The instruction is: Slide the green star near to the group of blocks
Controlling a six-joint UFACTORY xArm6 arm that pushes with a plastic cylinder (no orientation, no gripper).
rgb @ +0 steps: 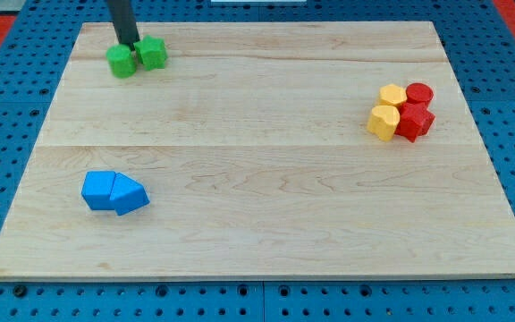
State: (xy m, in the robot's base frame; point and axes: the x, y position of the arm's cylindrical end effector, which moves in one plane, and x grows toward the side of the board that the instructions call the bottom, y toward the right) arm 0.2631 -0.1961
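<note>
Item, view's left: two blue blocks (114, 192), touching, low on the surface (257, 224). Top left: two green blocks, round (122, 61) and star (153, 53); the end effector, a jawless rod, plants its tip (130, 45) between them. Right: yellow-red group (402, 110). Advice: re-seat left of the star, push steadily rightward.
</note>
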